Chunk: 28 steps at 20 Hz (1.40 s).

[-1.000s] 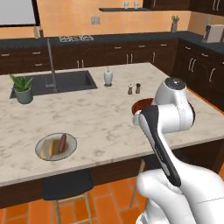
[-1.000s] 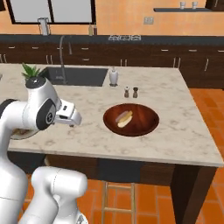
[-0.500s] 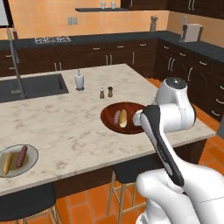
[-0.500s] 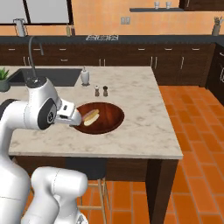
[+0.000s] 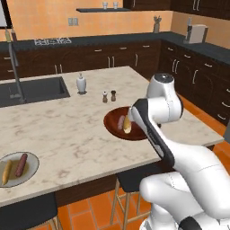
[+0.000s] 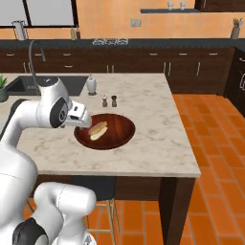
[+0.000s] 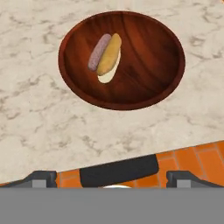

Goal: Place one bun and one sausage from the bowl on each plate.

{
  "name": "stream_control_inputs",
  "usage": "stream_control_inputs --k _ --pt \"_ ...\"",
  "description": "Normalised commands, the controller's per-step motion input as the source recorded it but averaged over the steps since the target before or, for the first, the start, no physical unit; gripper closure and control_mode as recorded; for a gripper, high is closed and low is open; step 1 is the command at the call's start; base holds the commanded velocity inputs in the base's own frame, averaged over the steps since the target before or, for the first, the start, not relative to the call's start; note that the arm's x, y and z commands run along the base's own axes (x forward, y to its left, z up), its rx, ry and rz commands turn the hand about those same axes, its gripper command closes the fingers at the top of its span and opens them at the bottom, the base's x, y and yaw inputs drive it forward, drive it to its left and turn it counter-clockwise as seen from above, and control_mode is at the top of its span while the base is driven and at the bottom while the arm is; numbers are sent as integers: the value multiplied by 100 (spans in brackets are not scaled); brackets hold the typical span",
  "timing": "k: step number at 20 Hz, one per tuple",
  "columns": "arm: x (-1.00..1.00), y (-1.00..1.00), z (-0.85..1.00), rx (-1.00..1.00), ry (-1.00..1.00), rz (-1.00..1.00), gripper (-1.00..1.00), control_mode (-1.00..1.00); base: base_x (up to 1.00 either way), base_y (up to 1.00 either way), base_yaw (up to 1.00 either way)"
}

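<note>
The brown wooden bowl (image 5: 110, 122) (image 6: 125, 131) (image 7: 148, 61) sits on the marble island near its front edge. In it, a bun (image 7: 109, 56) (image 5: 128, 125) (image 6: 98, 130) and a sausage (image 7: 99, 52) (image 5: 120, 122) lie side by side. My gripper (image 7: 116, 181) hovers above and in front of the bowl, over the counter's edge, open and holding nothing. In the left base view my hand partly covers the bowl's right side. A plate (image 5: 30, 171) at the island's far left front carries a bun (image 5: 7, 171) and a sausage (image 5: 21, 164).
Salt and pepper shakers (image 5: 109, 96) (image 6: 109, 101) stand just behind the bowl, with a white soap bottle (image 5: 81, 84) (image 6: 91, 84) further back. The sink (image 5: 33, 90) and faucet (image 5: 15, 67) are at the back left. A dark stool (image 7: 118, 170) stands below the counter edge.
The whole picture has shifted left: the base has driven right along the island. The bowl now lies closer under the hand and the plate sits at the far left. The gripper stays open.
</note>
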Motion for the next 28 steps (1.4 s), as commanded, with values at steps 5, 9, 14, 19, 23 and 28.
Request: stream_control_inputs --k 5,9,14,19,23,28 --pt "100 -4 -44 4 24 -11 -100 -100 0 0 0" --pt "100 -18 -92 1 24 -20 -100 -100 0 0 0" --pt "90 -4 -53 1 3 -19 -100 -100 0 0 0" --pt "56 3 -36 0 3 -11 -100 -100 0 0 0" --pt "43 0 -62 0 8 -5 -100 -100 0 0 0" --pt "41 6 -33 1 7 0 -100 -100 0 0 0"
